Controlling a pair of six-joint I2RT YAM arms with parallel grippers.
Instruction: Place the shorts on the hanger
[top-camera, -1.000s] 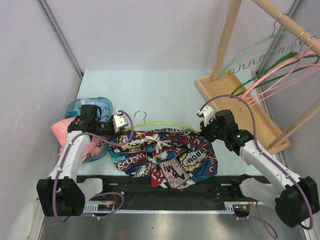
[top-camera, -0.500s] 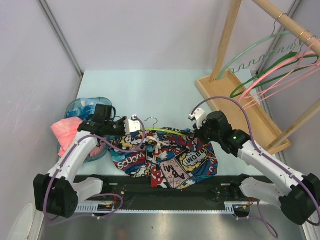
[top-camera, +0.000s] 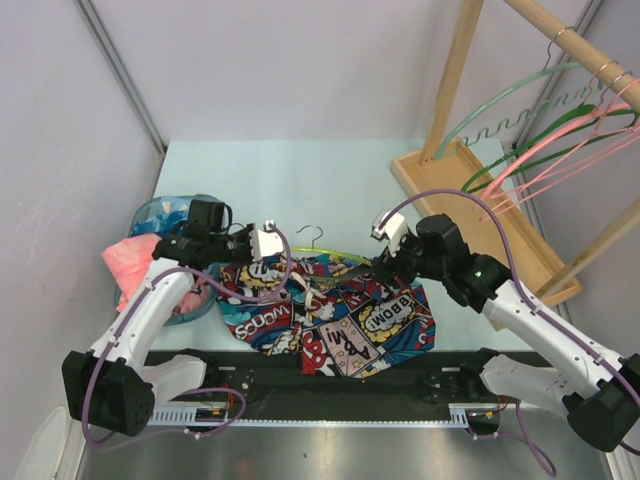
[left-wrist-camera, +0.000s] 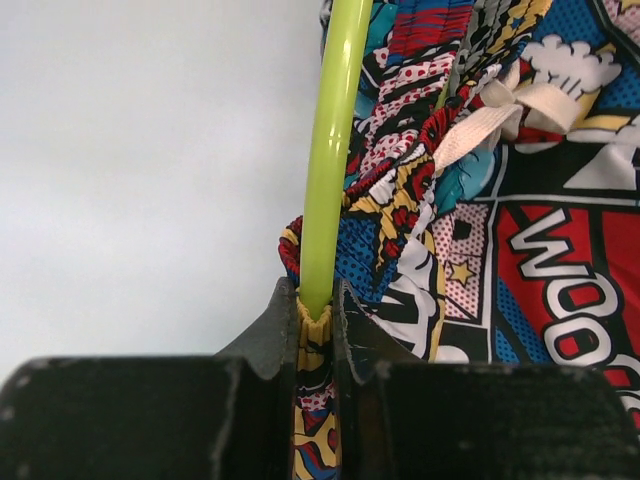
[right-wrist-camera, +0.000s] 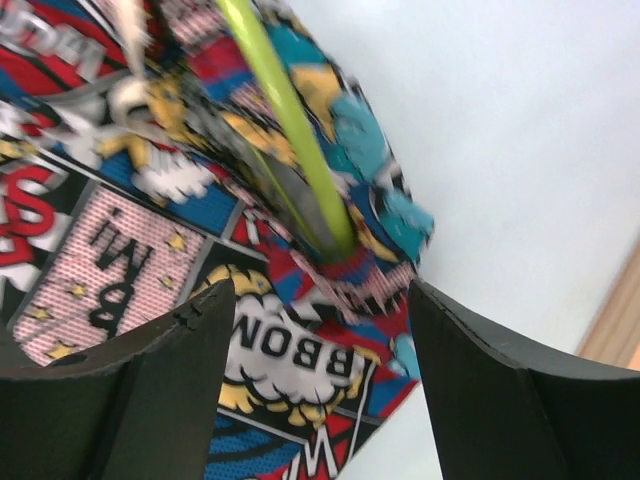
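The comic-print shorts (top-camera: 335, 312) lie spread near the table's front edge, their waistband bunched along the lime hanger (top-camera: 335, 250). The hanger's silver hook (top-camera: 313, 233) points to the back. My left gripper (top-camera: 262, 246) is at the hanger's left end. In the left wrist view it (left-wrist-camera: 318, 305) is shut on the lime bar (left-wrist-camera: 335, 130) together with a fold of the shorts (left-wrist-camera: 520, 230). My right gripper (top-camera: 385, 262) hovers over the hanger's right end. In the right wrist view it (right-wrist-camera: 320, 300) stands open, with the hanger's bar (right-wrist-camera: 285, 120) and the shorts (right-wrist-camera: 300, 360) below its jaws, untouched.
A blue basket (top-camera: 165, 215) and a pink cloth (top-camera: 128, 265) sit at the left, behind my left arm. A wooden rack (top-camera: 470, 195) stands at the back right, with pale green, dark green (top-camera: 520, 150) and pink hangers (top-camera: 580, 140) on its rail.
My right gripper has opened and let go of the shorts at the hanger's right end. My left gripper has carried the hanger's left end to the right; the hook shifted right with it.
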